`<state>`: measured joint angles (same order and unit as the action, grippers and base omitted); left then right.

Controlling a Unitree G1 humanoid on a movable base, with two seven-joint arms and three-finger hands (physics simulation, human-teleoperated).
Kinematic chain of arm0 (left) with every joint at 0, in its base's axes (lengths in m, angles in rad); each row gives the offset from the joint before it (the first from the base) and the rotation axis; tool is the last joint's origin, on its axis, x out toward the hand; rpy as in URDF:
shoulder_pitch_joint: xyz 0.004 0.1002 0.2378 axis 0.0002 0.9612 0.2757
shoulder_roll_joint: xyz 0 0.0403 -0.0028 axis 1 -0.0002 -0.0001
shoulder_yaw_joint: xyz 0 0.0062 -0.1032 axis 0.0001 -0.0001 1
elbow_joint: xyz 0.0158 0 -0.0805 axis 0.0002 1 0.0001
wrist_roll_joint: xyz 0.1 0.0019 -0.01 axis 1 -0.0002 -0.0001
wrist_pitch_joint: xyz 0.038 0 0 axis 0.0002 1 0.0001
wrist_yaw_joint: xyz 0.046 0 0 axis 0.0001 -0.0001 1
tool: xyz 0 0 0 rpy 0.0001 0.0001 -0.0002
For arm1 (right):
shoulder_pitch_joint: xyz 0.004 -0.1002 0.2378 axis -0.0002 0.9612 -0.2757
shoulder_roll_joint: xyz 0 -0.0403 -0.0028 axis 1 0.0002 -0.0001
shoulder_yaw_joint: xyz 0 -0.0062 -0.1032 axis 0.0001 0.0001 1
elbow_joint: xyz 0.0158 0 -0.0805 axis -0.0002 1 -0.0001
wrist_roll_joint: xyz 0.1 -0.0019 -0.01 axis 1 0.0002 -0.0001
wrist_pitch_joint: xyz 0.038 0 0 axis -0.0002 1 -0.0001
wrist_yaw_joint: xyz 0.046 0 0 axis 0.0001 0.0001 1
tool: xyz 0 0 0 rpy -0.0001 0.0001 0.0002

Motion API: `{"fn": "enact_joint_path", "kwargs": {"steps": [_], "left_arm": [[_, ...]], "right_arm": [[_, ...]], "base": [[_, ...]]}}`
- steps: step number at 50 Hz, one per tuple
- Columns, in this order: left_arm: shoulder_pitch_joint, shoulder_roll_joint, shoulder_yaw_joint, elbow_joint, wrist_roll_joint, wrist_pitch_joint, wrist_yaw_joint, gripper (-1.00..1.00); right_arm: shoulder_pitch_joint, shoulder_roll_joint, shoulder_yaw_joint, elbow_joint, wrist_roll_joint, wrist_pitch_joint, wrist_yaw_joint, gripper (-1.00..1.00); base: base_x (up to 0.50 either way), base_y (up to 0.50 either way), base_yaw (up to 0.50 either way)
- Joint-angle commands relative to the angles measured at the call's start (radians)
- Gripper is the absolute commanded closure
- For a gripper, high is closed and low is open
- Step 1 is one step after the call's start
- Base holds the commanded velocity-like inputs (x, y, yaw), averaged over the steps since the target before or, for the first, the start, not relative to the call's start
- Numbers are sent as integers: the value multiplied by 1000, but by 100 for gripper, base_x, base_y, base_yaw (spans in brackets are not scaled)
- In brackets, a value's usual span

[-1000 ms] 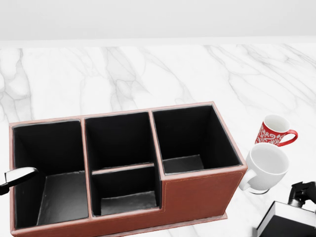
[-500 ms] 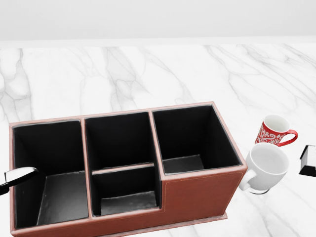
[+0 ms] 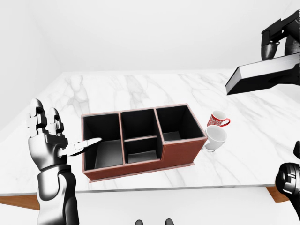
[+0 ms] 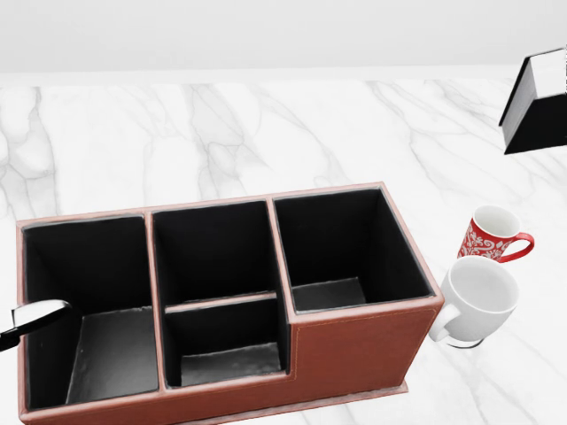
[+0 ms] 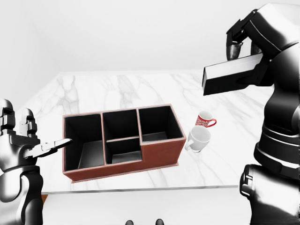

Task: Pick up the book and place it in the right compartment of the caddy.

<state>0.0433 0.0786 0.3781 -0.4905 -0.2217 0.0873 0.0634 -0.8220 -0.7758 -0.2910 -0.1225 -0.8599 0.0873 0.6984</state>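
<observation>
Lifted since half a second ago: black hardcover book with pale page edges, then a sliver low at the right edge of the head view, now high in that view's top right corner. Caddy and both mugs unmoved; camera steady.

Held in the right robot hand, dark fingers wrapped over the top edge near the spine, book upright with page edges facing up, well above the white marble surface. Left robot hand raised with fingers spread, holding nothing, thumb reaching over the left rim of the reddish-brown leather caddy with black lining.

Step in hand, by judgement: carrying the book across to the right compartment. Worth doing well by swinging down and to the holding hand's left, keeping the book upright so a narrow edge leads, then lowering straight between the compartment walls rather than letting go from height. Grip best kept firm through the swing.

Compartment well below and to the left of the right robot hand. White ceramic mug and red patterned mug nearly below it, just beside the caddy's right wall; likely to be clipped if the descent begins too early.
</observation>
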Motion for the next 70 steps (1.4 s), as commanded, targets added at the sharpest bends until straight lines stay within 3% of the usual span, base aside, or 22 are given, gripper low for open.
{"fn": "enact_joint_path", "kwargs": {"steps": [1,11,16,28,37,46,70], "left_arm": [[0,-3,-10,7,8,0,1,-100],[1,-2,-7,5,3,0,0,-100],[1,-2,-9,8,5,0,0,-100],[-2,-1,-7,16,4,0,-1,-100],[-3,0,-8,20,3,-1,1,-100],[-4,1,-10,23,1,-3,3,-100],[-2,1,-8,23,1,-5,1,-100]], "right_arm": [[-390,33,140,281,16,0,0,100],[-510,205,199,361,4,0,0,100],[-434,282,223,393,-45,0,0,100],[-422,374,247,498,-107,0,0,100],[-489,430,267,630,-108,0,0,100],[-433,491,291,614,-113,0,0,100],[-345,524,292,651,-51,0,0,100]], "base": [[0,0,0],[0,0,0],[0,0,0],[0,0,0],[0,0,0],[0,0,0],[0,0,0]]}}
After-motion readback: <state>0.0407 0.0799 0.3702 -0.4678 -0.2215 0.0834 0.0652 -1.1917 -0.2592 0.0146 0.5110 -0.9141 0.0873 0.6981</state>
